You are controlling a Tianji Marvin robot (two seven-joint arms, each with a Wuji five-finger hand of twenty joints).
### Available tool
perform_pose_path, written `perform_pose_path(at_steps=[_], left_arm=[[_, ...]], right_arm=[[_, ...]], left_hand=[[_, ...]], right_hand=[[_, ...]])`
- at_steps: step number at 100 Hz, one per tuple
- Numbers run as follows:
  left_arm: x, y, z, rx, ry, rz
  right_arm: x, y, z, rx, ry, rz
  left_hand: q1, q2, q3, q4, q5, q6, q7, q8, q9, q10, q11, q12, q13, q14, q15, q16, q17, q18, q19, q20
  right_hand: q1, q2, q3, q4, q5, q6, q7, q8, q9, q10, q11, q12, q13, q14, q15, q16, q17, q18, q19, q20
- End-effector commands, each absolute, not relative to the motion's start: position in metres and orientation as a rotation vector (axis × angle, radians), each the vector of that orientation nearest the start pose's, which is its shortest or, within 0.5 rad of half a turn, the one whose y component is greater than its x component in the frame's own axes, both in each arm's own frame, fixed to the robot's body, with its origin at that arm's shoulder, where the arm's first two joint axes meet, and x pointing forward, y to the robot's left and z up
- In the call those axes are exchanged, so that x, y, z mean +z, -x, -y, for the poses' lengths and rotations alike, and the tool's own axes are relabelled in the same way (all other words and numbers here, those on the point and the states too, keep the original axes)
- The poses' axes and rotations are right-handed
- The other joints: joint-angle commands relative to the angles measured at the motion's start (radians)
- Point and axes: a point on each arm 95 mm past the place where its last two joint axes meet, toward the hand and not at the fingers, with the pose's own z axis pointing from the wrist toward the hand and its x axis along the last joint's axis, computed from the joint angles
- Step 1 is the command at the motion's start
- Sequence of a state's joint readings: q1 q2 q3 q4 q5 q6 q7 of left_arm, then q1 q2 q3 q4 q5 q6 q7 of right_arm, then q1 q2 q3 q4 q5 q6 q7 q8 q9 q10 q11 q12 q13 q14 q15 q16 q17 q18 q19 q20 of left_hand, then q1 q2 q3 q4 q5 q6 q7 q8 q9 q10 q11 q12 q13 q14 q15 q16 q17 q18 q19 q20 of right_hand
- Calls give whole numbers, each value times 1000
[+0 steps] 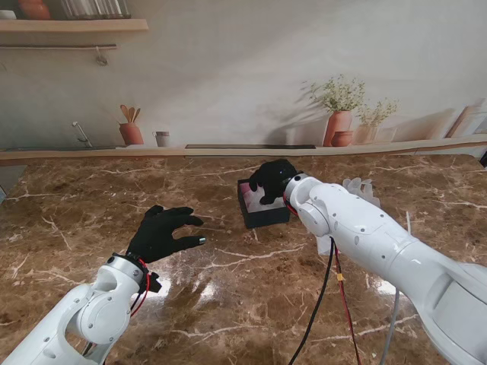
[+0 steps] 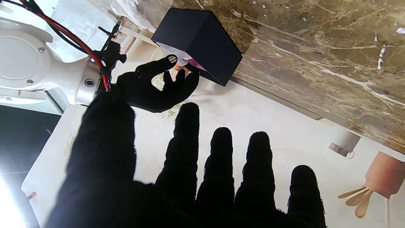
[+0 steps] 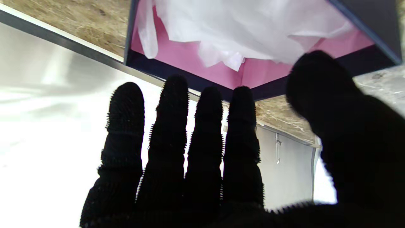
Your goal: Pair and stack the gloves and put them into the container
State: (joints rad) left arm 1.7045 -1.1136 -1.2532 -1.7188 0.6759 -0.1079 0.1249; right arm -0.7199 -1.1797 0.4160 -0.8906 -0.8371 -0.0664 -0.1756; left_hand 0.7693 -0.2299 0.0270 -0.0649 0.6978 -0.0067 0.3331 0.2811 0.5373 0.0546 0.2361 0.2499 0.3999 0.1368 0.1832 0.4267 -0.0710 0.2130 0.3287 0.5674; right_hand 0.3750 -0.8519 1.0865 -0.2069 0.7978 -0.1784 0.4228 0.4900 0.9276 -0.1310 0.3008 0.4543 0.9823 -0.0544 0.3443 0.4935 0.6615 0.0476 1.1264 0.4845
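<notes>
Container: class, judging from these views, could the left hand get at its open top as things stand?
Probably not directly. The right hand hangs over the container, covering its open top, where white gloves lie. The left hand, open, hovers apart, over bare table.

A dark box with a pink lining stands upright on the brown marble surface; crumpled translucent white gloves lie inside it.

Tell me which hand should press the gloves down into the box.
Right. The right hand hovers open over the box, white gloves inside. The left hand hangs open away from it.
</notes>
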Motion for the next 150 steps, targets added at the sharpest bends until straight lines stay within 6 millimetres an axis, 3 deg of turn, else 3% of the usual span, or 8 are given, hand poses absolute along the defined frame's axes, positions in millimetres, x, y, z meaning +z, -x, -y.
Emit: perform_pose_path(at_steps=[1,40,96,118,123,128,132,150], left_arm=[[-316,-362,16,-1863,1439,-1258],[-314,-366,19,-1906,1416,-1246],[-311,-370,31,-1994,1389,-1219],[-311,-371,31,-2008,1387,-1201],[-312,-371,30,-2011,1386,-1198],[-311,-371,30,-2010,1386,-1202],[-311,-372,29,-2010,1384,-1201],[-311,-374,29,-2020,1385,-1192]], right_arm=[[-304,-557,-63,1328,-773,-1810],[-277,-518,-25,1388,-913,-1549],[-305,-448,57,1160,-1068,-1337],[-315,-440,85,1025,-1141,-1297],[-318,-438,91,984,-1144,-1291],[-321,-436,95,949,-1156,-1277],[-324,-434,97,926,-1163,-1269],[-339,-426,104,806,-1218,-1264]], left_hand=[[36,30,-36,23,4,-26,3,14,2,-9,-25,-2,-46,-26,-29,-4,-16,12,-29,14],[32,33,-38,23,-13,-8,-23,-4,-9,-1,-19,-2,-50,-23,-24,-1,6,-40,69,28],[7,48,-45,22,-74,15,-103,-65,-47,-16,-29,-35,-88,-51,-43,-38,24,-135,51,-119],[5,50,-44,23,-65,16,-101,-66,-48,-15,-29,-41,-93,-51,-43,-43,24,-123,47,-129],[6,49,-44,23,-63,17,-100,-65,-46,-13,-29,-41,-90,-52,-42,-44,24,-119,50,-128],[6,53,-44,23,-66,15,-101,-65,-50,-14,-31,-42,-94,-56,-44,-45,22,-118,52,-128],[5,51,-45,23,-64,16,-100,-64,-48,-12,-30,-42,-93,-54,-43,-45,22,-115,53,-128],[9,52,-44,23,-58,17,-96,-61,-47,-10,-32,-43,-91,-54,-43,-46,20,-110,59,-127]], right_hand=[[-56,12,-12,41,-48,24,-20,7,-46,2,-11,-17,-39,1,-22,-20,-18,5,-14,27],[-111,148,-145,65,-83,48,-61,21,-78,18,-13,-42,-87,13,-41,-40,-97,16,-115,25],[-69,154,-146,77,-35,51,-38,36,-12,32,5,-22,-24,23,19,-5,-55,25,-68,48],[18,81,-53,71,51,54,24,52,155,30,145,98,141,-17,419,237,87,4,222,154],[31,57,-25,63,94,41,74,76,195,23,184,132,165,-28,478,255,109,1,265,164],[50,22,-39,-47,110,5,224,19,235,13,225,207,183,-29,531,255,126,4,304,162],[56,1,-64,-87,124,-36,359,-22,275,7,256,242,207,-30,573,260,144,5,338,166],[16,51,-119,-76,174,-52,431,-72,330,19,278,236,240,-23,633,269,165,6,384,166]])
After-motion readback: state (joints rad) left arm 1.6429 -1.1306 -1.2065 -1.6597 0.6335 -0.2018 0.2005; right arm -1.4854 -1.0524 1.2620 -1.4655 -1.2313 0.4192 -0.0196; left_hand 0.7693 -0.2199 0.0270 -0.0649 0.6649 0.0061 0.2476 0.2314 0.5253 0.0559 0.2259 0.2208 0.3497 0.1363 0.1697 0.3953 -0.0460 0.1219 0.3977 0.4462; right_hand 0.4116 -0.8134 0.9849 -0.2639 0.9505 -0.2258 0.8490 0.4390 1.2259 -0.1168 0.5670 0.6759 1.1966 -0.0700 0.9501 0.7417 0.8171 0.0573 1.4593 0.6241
